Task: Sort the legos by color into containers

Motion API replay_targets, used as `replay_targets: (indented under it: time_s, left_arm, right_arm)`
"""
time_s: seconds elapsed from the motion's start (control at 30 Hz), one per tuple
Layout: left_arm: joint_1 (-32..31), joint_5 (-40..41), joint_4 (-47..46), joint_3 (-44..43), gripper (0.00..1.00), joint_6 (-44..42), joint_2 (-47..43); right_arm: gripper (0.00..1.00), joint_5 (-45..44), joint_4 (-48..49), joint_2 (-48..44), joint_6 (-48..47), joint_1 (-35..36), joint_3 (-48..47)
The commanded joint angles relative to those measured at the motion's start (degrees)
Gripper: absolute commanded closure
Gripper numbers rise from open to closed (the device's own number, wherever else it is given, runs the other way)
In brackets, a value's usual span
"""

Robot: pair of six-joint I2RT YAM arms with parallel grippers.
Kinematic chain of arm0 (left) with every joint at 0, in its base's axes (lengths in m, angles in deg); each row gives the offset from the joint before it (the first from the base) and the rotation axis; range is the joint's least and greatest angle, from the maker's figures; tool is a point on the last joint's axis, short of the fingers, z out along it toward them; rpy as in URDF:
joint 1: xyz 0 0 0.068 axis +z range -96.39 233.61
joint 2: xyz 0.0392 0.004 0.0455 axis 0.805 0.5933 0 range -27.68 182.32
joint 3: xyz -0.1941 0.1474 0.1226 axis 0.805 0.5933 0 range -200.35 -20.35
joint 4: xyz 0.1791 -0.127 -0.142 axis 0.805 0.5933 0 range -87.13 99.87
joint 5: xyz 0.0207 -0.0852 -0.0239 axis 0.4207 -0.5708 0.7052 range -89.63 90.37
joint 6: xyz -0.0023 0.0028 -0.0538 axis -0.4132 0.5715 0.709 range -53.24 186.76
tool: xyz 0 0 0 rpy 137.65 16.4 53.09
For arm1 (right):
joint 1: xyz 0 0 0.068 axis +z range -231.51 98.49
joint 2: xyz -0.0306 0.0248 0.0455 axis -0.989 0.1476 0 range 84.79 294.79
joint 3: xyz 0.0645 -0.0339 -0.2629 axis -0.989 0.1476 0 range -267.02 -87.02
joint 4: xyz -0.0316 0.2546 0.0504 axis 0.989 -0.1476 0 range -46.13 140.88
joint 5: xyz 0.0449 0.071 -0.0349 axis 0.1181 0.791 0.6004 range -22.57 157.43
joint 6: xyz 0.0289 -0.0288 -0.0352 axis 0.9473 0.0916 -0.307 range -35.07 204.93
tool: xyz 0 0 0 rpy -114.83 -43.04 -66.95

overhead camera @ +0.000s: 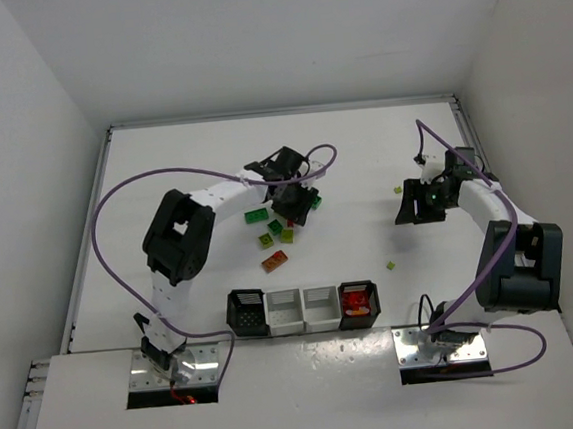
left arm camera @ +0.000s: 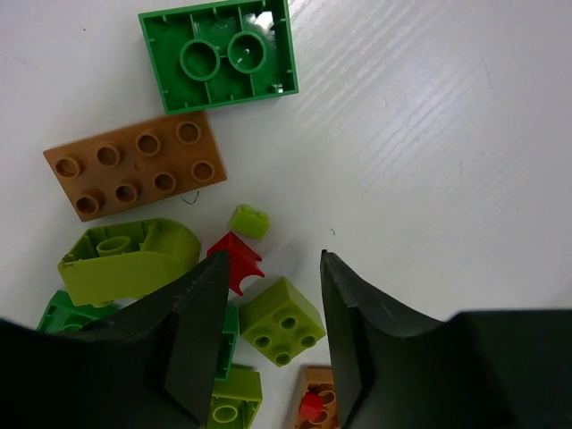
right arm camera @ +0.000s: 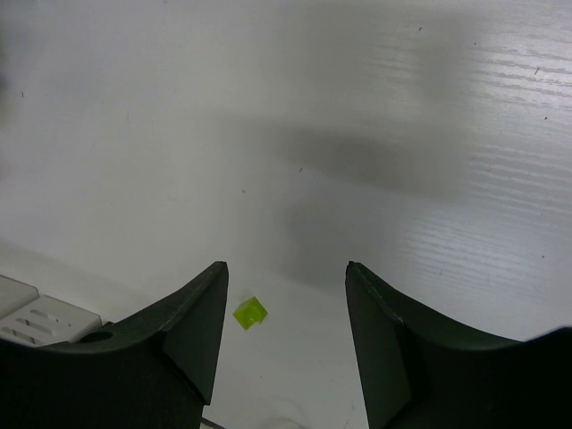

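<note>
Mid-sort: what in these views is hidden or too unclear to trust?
1. Top view: bricks under the left gripper are mostly hidden by it.
2. Top view: the left black bin is too dark inside.
3. Left wrist view: the lower orange brick is cut off at the bottom edge.
4. Right wrist view: the yellow-green piece is too small to identify.

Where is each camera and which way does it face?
Top external: high behind the table, facing down; both arms show.
Left wrist: on the left hand, facing down at the lego pile; fingers show.
Right wrist: on the right hand, facing down at one yellow-green lego; fingers show.
Shared: top and left wrist see the lego pile.
</note>
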Motion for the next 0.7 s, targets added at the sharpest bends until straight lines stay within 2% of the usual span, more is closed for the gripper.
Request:
replay_targets:
  time_s: [0.0, 0.3, 0.67]
  left_arm:
    - [1.0, 1.2, 0.0, -2.4, 0.49, 1.4, 0.3]
    - [3.6, 1.8, 0.5, -2.4, 0.48, 1.9, 0.8]
    - [3.1, 0.0, 0.5, -1.4, 0.47, 1.9, 0.8]
  right_arm:
    - [0.44, 1.5, 1.6, 0.0, -0.2, -0.2, -0.6]
    - [0.44, 1.5, 1.6, 0.0, -0.2, -0.2, -0.6]
    - [0.44, 1.5, 1.6, 0.0, -0.2, -0.2, -0.6]
